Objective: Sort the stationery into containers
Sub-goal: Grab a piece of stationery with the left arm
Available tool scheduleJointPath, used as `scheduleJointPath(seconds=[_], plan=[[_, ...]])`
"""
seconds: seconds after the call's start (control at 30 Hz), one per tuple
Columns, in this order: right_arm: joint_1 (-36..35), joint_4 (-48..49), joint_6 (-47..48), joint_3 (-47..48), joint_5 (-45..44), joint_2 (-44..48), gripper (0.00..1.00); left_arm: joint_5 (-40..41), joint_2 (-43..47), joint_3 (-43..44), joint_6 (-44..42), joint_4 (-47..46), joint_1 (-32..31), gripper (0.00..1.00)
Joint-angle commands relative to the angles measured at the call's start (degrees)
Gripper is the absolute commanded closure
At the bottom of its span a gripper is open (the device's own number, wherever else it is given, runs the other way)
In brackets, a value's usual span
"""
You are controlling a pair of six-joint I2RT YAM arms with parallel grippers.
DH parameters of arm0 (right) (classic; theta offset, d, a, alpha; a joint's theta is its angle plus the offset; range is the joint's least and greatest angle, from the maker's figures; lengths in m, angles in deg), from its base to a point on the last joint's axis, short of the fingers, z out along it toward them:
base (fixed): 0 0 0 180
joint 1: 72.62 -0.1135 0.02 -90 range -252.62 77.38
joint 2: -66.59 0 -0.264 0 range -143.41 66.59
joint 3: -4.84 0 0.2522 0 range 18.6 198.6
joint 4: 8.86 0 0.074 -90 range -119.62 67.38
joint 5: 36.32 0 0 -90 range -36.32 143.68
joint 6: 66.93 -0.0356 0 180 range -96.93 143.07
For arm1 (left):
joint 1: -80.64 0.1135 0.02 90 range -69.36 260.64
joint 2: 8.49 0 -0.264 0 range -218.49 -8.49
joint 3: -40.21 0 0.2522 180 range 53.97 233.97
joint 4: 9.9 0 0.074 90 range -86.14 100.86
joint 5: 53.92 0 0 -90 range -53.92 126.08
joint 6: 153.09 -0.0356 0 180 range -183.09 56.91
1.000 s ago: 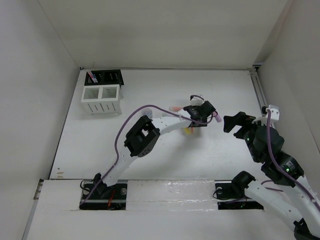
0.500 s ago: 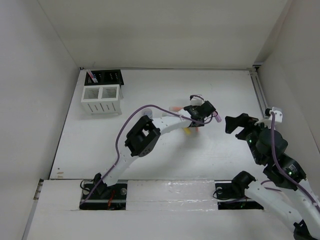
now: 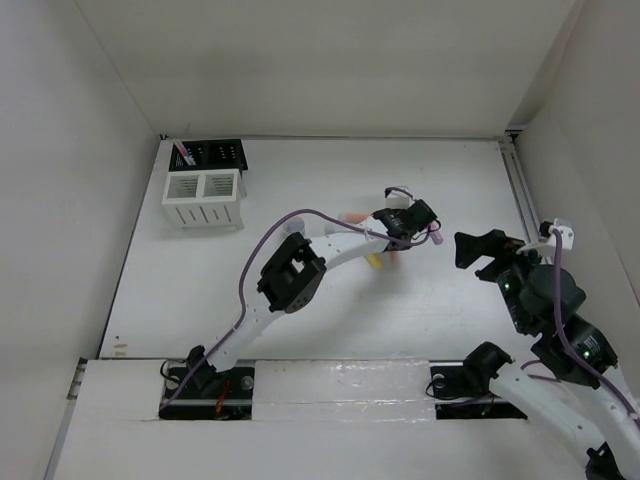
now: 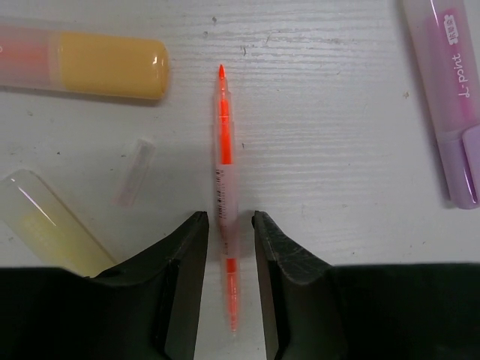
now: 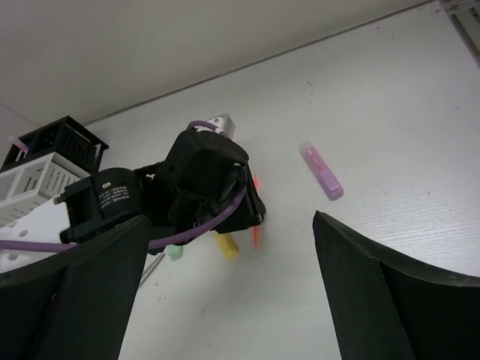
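Pen (image 4: 224, 150), thin, orange-red, clear-sleeved, lies between left end effector's (image 4: 229, 219) narrowly spread fingers.

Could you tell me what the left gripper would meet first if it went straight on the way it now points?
The left gripper points down at the table, straddling the thin orange pen; it would likely meet the table first, though depth is unclear.

Bright even light, soft shadows, sharp focus.
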Motion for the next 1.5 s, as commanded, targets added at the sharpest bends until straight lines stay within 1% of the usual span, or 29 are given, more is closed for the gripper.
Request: scheduleJointPath(seconds=[0.0, 0.3, 0.37, 0.4, 0.5, 0.53, 0.6, 0.63, 0.77, 0.83, 0.97, 1.0, 1.07, 1.1, 1.17, 1.3, 1.47], plan=[[0.39, 3.39, 0.37, -0.43, 0.67, 1.12, 0.06, -1.02, -4.23, 0.20, 0.32, 7.36, 0.06, 0.73], [0.39, 5.59, -0.15, -1.66, 3.04, 3.40, 0.06, 0.56, -5.82, 0.73, -0.20, 9.83, 0.06, 0.73], [0.39, 6.12, -0.68, -2.18, 3.57, 3.40, 0.06, 0.56, -6.52, 1.25, -0.20, 9.83, 0.06, 0.77], [0.39, 6.72, -0.68, -2.19, 3.57, 3.40, 0.06, -0.05, -7.04, 1.26, -0.20, 10.44, 0.06, 0.81], [0.39, 6.73, -0.68, -2.19, 4.10, 3.40, 0.06, -0.67, -7.57, 1.26, -0.20, 10.45, 0.06, 0.87], [0.39, 6.73, -0.68, -2.19, 4.10, 3.93, 0.06, -0.67, -7.57, 1.26, -0.73, 10.45, 0.06, 0.94], [0.39, 6.73, -0.68, -2.19, 4.10, 3.93, 0.06, -1.81, -8.10, 1.26, -0.73, 10.45, 0.06, 0.99], [0.39, 6.73, -0.68, -1.67, 3.58, 3.93, 0.06, -1.81, -8.10, 1.26, -0.73, 10.45, 0.06, 1.00], [0.39, 7.78, -0.68, -1.66, 3.57, 4.46, 0.06, -3.13, -8.10, 0.55, -1.87, 9.31, 0.06, 1.00], [0.39, 7.79, -0.68, -1.66, 3.57, 3.94, 0.06, -5.41, -6.70, -1.90, -3.71, 6.94, 0.06, 1.00], [0.39, 7.79, -0.68, -1.66, 3.58, 3.23, 0.07, -7.44, -1.08, -5.16, -5.47, 3.95, 0.06, 1.00], [0.39, 7.79, -0.68, -1.66, 3.57, 2.62, 0.07, -8.22, 2.24, -5.86, -6.09, 2.20, 0.06, 1.00], [0.39, 8.31, -1.21, -1.66, 2.17, 2.61, 0.07, -8.23, 5.77, -7.36, -7.05, 0.79, -0.55, 1.00], [0.39, 8.31, -1.21, -1.66, 2.16, 2.61, 0.07, -7.36, 9.27, -8.49, -7.67, -0.09, -1.25, 1.00], [0.39, 8.31, -1.21, -1.14, 0.85, 2.61, 0.07, -6.82, 12.36, -9.20, -8.20, -0.97, -1.26, 1.00], [0.39, 8.31, -1.21, 0.10, -0.64, 0.07, 0.07, -7.35, 20.45, -12.80, -11.89, -5.18, -1.26, 1.00], [0.39, 9.63, -0.68, 1.33, -3.19, -7.38, 0.07, -7.35, 31.95, -18.69, -15.75, -10.46, -1.26, 1.00]])
